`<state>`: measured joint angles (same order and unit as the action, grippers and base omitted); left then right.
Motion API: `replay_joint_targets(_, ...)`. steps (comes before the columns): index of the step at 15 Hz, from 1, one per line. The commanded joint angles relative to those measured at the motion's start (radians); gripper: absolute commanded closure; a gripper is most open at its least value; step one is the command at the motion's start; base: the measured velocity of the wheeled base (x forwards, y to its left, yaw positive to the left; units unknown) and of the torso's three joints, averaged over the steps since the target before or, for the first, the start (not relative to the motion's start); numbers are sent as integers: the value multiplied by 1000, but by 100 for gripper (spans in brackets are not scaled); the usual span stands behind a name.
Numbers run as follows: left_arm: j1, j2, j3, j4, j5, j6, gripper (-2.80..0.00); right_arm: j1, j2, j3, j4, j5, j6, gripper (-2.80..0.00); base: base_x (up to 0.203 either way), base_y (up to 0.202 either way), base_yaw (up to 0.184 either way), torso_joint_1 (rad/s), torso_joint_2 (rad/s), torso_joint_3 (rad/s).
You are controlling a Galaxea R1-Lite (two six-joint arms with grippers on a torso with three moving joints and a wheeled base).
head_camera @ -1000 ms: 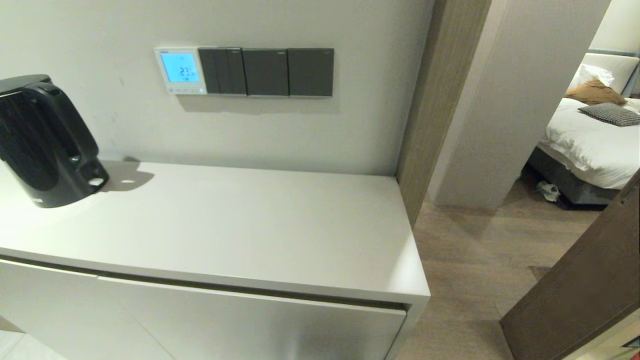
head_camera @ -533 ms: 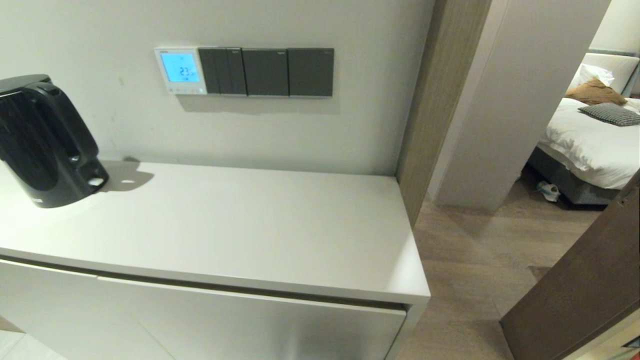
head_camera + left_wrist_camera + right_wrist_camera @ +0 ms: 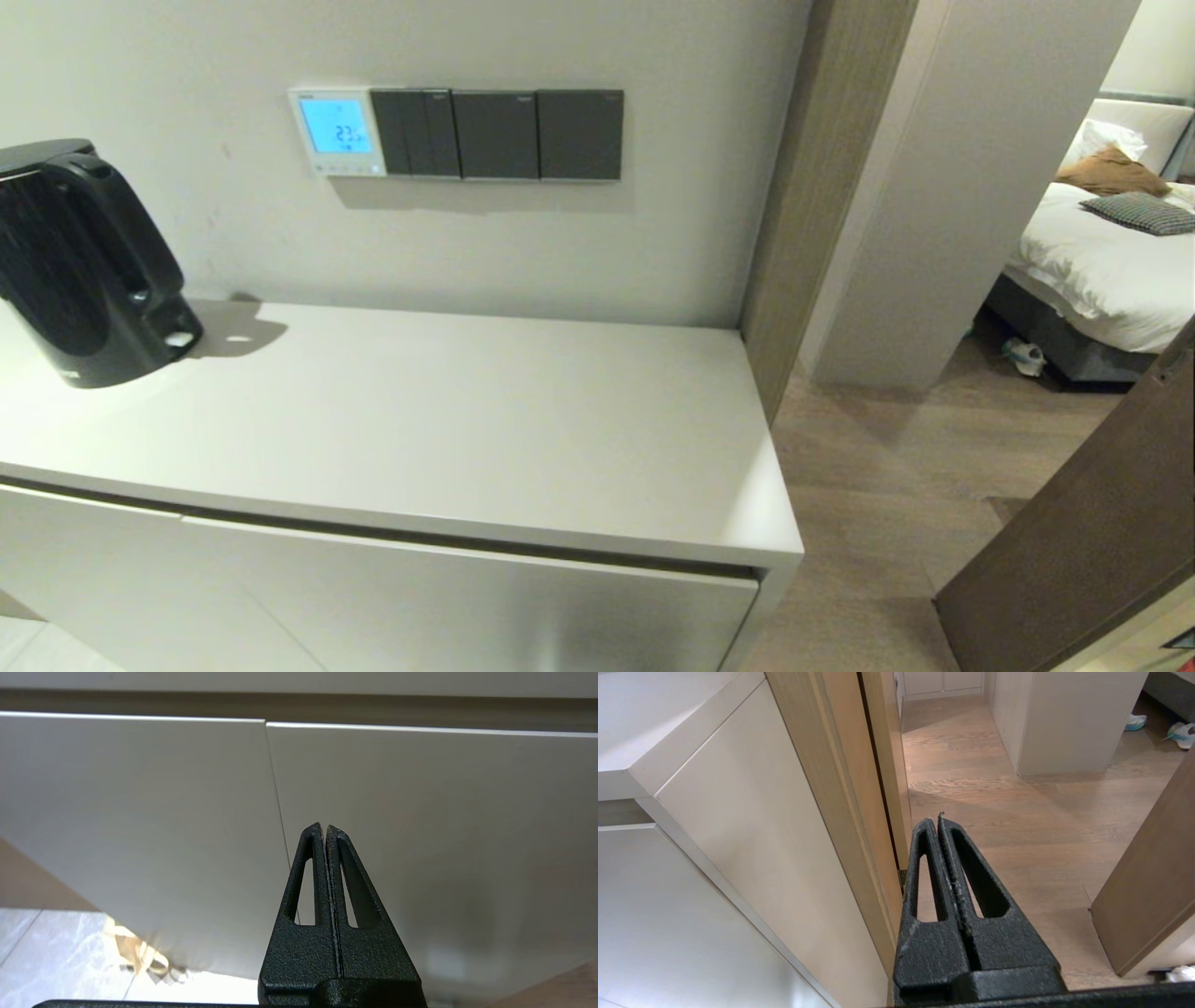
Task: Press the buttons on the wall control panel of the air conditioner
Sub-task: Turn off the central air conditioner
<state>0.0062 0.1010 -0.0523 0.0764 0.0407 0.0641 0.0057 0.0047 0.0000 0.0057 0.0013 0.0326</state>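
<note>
The air conditioner's control panel (image 3: pixel 336 132) is a white wall unit with a lit blue screen reading 23, with a row of small buttons along its lower edge. It sits on the wall above the cabinet, at the left end of a row of dark switches (image 3: pixel 497 134). Neither arm shows in the head view. My left gripper (image 3: pixel 324 828) is shut and empty, low in front of the cabinet doors. My right gripper (image 3: pixel 937 820) is shut and empty, low beside the cabinet's right end, over the wooden floor.
A black kettle (image 3: pixel 79 262) stands on the white cabinet top (image 3: pixel 448 420) at the left. A wooden door frame (image 3: pixel 822 187) rises right of the cabinet. A brown door (image 3: pixel 1092 541) stands open at the right. A bed (image 3: pixel 1111 252) lies beyond.
</note>
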Motion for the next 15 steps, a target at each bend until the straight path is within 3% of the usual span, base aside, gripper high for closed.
replay_joint_targets(1, 0, -54, 10, 5, -30, 22, 0, 0, 1, 2, 0, 0, 0, 0, 0, 0, 0, 0, 0, 0)
replay_joint_targets(15, 0, -101, 52, -58, -45, 33, 0, 0, 1, 2, 0, 0, 0, 0, 0, 0, 0, 0, 0, 0)
